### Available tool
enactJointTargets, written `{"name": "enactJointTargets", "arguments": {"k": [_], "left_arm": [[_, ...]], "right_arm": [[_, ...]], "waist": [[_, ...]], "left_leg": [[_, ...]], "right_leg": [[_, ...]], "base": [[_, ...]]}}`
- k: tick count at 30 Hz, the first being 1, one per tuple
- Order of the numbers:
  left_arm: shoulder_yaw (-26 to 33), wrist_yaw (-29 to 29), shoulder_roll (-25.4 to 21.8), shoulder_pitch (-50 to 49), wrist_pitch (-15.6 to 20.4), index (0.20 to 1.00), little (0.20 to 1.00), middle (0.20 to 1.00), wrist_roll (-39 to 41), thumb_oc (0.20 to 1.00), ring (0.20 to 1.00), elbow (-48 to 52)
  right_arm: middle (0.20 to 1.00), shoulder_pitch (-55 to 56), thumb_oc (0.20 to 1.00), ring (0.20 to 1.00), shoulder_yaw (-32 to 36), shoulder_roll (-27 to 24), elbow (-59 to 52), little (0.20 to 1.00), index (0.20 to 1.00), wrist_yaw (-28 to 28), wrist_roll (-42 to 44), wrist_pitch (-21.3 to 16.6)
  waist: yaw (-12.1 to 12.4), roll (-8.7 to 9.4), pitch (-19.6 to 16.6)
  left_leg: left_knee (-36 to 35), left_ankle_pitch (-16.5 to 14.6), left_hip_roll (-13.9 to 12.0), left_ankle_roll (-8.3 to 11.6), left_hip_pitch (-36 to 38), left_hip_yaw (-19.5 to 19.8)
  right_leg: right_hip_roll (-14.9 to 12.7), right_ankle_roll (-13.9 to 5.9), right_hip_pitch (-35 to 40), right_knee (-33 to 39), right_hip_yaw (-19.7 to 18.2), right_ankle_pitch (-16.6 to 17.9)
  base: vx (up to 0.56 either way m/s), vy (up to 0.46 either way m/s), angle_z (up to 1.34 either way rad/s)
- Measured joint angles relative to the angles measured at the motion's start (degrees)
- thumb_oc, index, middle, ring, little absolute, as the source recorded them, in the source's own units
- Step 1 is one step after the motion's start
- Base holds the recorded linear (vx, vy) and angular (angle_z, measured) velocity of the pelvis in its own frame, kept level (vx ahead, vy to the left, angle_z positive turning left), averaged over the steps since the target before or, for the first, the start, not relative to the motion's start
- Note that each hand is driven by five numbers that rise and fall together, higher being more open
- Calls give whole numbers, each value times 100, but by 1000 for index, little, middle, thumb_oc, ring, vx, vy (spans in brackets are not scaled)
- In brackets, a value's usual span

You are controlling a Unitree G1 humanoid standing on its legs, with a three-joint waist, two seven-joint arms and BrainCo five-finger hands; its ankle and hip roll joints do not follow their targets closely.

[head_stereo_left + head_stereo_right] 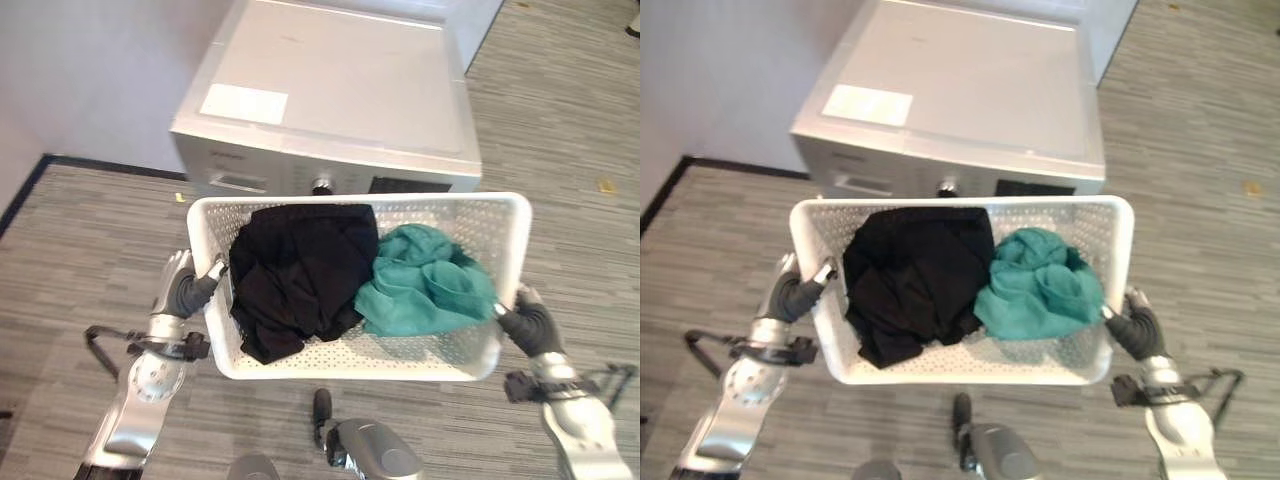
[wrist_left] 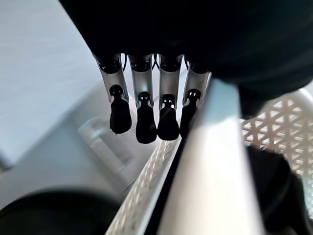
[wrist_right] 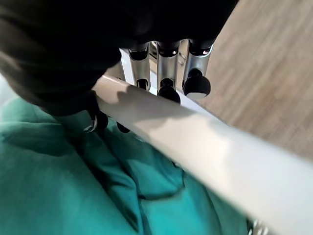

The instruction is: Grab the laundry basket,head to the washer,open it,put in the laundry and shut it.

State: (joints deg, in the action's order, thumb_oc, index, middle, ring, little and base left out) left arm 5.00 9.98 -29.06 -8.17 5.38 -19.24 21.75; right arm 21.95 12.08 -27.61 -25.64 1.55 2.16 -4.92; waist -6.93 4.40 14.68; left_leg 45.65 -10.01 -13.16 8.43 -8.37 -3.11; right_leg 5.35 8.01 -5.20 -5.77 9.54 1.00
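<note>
A white perforated laundry basket [image 1: 350,362] hangs in front of me between both hands. Inside lie a black garment [image 1: 300,275] on the left and a teal garment [image 1: 425,282] on the right. My left hand [image 1: 188,292] grips the basket's left rim, its fingers [image 2: 146,117] down the outer wall beside the rim [image 2: 215,161]. At the right rim [image 3: 205,139], my right hand [image 1: 528,326] is shut with its fingers [image 3: 168,90] outside and the thumb inside over the teal cloth [image 3: 58,186]. The silver-grey washer [image 1: 330,90] stands just beyond the basket, its control panel [image 1: 320,183] facing me.
A white label [image 1: 243,103] lies on the washer's flat top. A pale wall [image 1: 90,70] with a dark baseboard [image 1: 30,180] runs along the left. Grey striped floor [image 1: 570,120] spreads to the washer's right and under the basket.
</note>
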Motion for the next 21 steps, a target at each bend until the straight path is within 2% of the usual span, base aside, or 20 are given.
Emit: {"name": "enactJointTargets", "arguments": {"k": [1, 2, 3, 4, 5, 6, 7, 9, 10, 12, 13, 14, 16, 17, 19, 20, 21], "left_arm": [[168, -1, 17, 75, 73, 200, 200, 200, -1, 200, 200, 100], [250, 6, 12, 66, 81, 200, 200, 200, 6, 200, 200, 188], [356, 9, 1, 66, 146, 200, 200, 200, 8, 200, 200, 199], [364, 46, -9, 80, 166, 200, 200, 200, 12, 200, 200, 177], [363, 56, -64, 158, 189, 200, 200, 200, 12, 200, 200, 118], [363, 84, -80, 188, 189, 200, 200, 200, 11, 200, 200, 97], [363, 128, -359, 685, 193, 200, 200, 200, 7, 200, 200, -174], [350, 128, -390, 860, 192, 200, 200, 200, -17, 200, 200, -295], [349, 128, -410, 1096, 187, 200, 200, 200, -172, 200, 200, -416], [359, 190, -444, 1058, 186, 200, 200, 200, -194, 200, 200, -343], [358, 218, -457, 1016, 187, 200, 200, 200, -194, 200, 200, -323], [357, 219, -460, 1046, 186, 200, 200, 200, -195, 200, 200, -327], [252, 219, -654, 1277, 155, 200, 200, 200, -195, 200, 200, -491], [-28, 212, -924, 1732, 73, 200, 200, 200, -152, 200, 200, -866], [-98, 209, -1106, 2248, -76, 200, 200, 200, -99, 200, 200, -1083], [-161, 220, -1277, 2656, -101, 200, 200, 200, -88, 200, 200, -1302], [-352, 231, -1398, 2985, -144, 200, 200, 200, -62, 200, 200, -1576]], "right_arm": [[200, -77, 200, 200, 112, -32, -77, 200, 200, 27, 34, -57], [200, -206, 200, 200, 106, -57, -48, 200, 200, 49, 35, -74], [200, -395, 200, 200, 122, -178, -8, 200, 200, 76, 36, -121], [200, -537, 200, 200, 103, -280, 32, 200, 200, 82, 35, -131], [200, -598, 200, 200, 90, -358, 115, 200, 200, 84, 36, -145], [200, -667, 200, 200, 77, -401, 147, 200, 200, 92, 35, -147], [200, -1106, 200, 200, -24, -478, 436, 200, 200, 92, 35, -156], [200, -1249, 200, 200, -33, -480, 490, 200, 200, 92, 34, -156], [200, -1469, 200, 200, -82, -483, 673, 200, 200, 92, 33, -140], [200, -1582, 200, 200, -70, -498, 672, 200, 200, 90, 34, -117], [200, -1583, 200, 200, -68, -518, 661, 200, 200, 90, 34, -117], [200, -1529, 200, 200, -76, -567, 665, 200, 200, 90, 35, -125], [200, -1822, 200, 200, -254, -680, 974, 200, 200, 96, 41, -81], [200, -2294, 200, 200, -541, -900, 1476, 200, 200, 98, 171, -45], [200, -2810, 200, 200, -620, -1149, 1766, 200, 200, 99, 216, 74], [200, -3202, 200, 200, -770, -1326, 1972, 200, 200, 93, 408, 57], [200, -3486, 200, 200, -946, -1540, 2245, 200, 200, 94, 473, 53]], "waist": [[27, 102, -24], [143, 98, -32], [204, 122, -51], [307, 86, -66], [323, 107, -121], [363, 89, -131], [505, 69, -150], [572, 68, -150], [605, 69, -151], [676, 50, -164], [680, 25, -177], [631, 9, -190], [652, 102, -209], [691, 206, -251], [730, 220, -264], [755, 255, -282], [776, 256, -283]], "left_leg": [[-299, -121, 106, -211, -366, 88], [-535, -141, 124, -236, -570, 131], [-1077, -118, 212, -285, -775, 114], [-1387, -87, 203, -265, -959, 140], [-1962, -38, 237, -221, -1017, 73], [-2206, 4, 241, -227, -1043, 92], [-3736, 643, 373, -294, -1186, 141], [-4018, 839, 493, -281, -1216, 183], [-4216, 980, 605, -334, -1087, 346], [-3947, 1084, 674, -476, -771, 373], [-3953, 1087, 676, -477, -610, 342], [-4098, 1472, 696, -562, -489, 271], [-4049, 1708, 795, -654, -388, 148], [-4023, 1602, 963, -783, -265, -45], [-4078, 1548, 1123, -864, -170, -159], [-4033, 1442, 1271, -1013, -124, -289], [-4025, 1395, 1300, -1081, -77, -361]], "right_leg": [[-47, -35, 348, 254, -178, -124], [-32, -49, 421, 266, -230, -129], [-43, -75, 598, 406, -299, -144], [-40, -182, 683, 436, -325, -211], [-24, -197, 737, 499, -300, -212], [-3, -212, 760, 506, -296, -220], [109, -277, 974, 715, -381, -265], [114, -323, 1068, 786, -461, -293], [110, -370, 1185, 832, -523, -322], [75, -430, 1423, 892, -654, -359], [78, -516, 1502, 894, -690, -423], [51, -616, 1552, 858, -709, -503], [-115, -708, 1609, 753, -760, -658], [-346, -808, 1662, 711, -758, -731], [-543, -873, 1651, 643, -736, -755], [-736, -979, 1653, 624, -722, -783], [-789, -1008, 1691, 574, -723, -801]], "base": [[141, 43, -26], [280, 101, -32], [185, 117, -42], [245, 163, -32], [210, 134, -22], [202, 116, -32], [275, 144, -27], [206, 120, -23], [152, 90, -26], [266, 155, -43], [252, 144, -26], [277, 182, -4], [198, 181, -22], [114, 127, -36], [126, 187, -28], [152, 257, -28], [106, 205, -34]]}}
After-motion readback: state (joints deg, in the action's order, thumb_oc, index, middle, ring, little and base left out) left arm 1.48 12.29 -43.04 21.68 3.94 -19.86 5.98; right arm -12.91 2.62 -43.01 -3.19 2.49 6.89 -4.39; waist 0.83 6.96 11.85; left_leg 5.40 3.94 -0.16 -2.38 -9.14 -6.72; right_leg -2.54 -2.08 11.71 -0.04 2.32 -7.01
